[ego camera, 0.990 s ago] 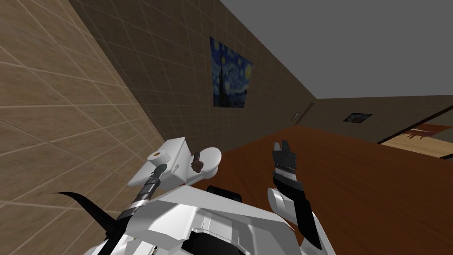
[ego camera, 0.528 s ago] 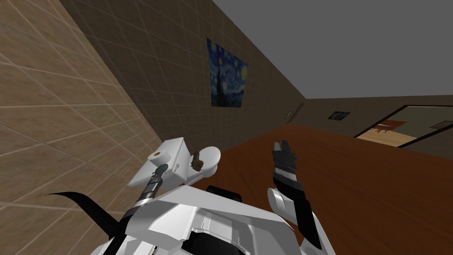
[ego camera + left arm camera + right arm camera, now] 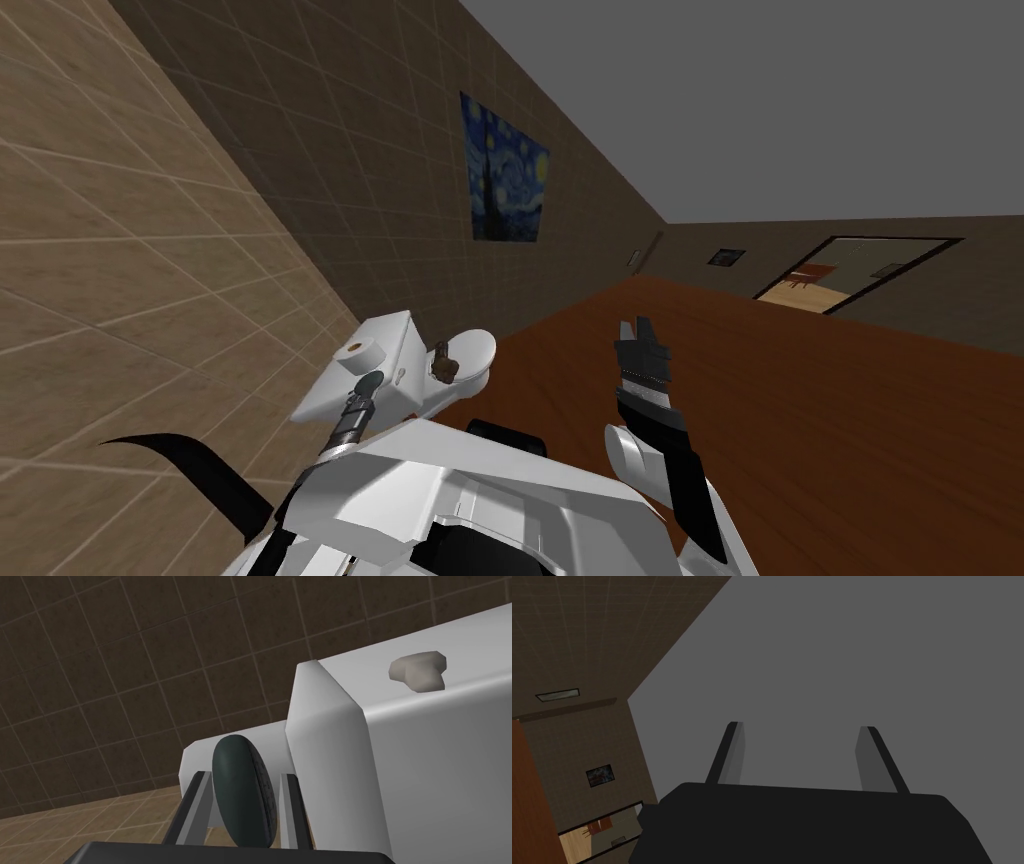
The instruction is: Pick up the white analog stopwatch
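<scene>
The left end effector (image 3: 244, 775) is closed narrowly on a dark, greenish-black rounded disc, the stopwatch (image 3: 243, 798), with one thin grey finger (image 3: 196, 807) pressed against each of its sides and the disc standing on edge between them. In the head view the stopwatch (image 3: 366, 382) sits at the near edge of the flat lid of the white box-shaped toilet tank (image 3: 392, 335), close to the tiled brown wall; whether it touches the lid I cannot tell. A white toilet paper roll (image 3: 358, 350) stands on that lid just beyond the disc. A small beige flush lever (image 3: 419, 671) sticks out of the tank's face beside the grip. The right end effector (image 3: 637, 330) is held up over the reddish-brown wooden floor (image 3: 820, 420), well apart from the toilet, its fingers (image 3: 732, 751) spread wide with nothing between them.
</scene>
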Available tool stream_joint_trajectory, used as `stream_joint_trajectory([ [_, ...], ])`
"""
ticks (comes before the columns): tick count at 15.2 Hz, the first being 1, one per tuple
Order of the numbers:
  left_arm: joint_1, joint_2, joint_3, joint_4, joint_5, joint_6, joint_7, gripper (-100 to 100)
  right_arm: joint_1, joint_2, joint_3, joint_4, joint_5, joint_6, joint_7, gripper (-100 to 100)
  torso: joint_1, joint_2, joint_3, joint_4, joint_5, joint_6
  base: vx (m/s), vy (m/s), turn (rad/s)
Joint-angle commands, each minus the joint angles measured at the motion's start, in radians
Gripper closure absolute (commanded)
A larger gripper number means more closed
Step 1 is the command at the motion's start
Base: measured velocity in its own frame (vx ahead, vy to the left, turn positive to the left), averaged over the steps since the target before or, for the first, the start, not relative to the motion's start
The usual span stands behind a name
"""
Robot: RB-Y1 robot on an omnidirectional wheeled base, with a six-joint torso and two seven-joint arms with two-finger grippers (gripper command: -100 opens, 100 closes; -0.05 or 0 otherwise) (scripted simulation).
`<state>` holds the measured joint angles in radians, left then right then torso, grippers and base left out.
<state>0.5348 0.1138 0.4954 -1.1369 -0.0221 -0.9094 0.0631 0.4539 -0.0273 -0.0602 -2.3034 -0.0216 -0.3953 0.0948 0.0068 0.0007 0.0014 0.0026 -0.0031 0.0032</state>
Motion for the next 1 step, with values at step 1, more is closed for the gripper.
stream_joint_trajectory([
  [1, 0.000, 0.000, 0.000, 0.000, 0.000, 0.000, 0.000, 100, 0.000, 0.000, 0.000, 0.000, 0.000, 0.000, 0.000, 0, 0.000, 0.000, 0.000, 0.000, 0.000, 0.000, -0.042, 0.009, -0.014],
])
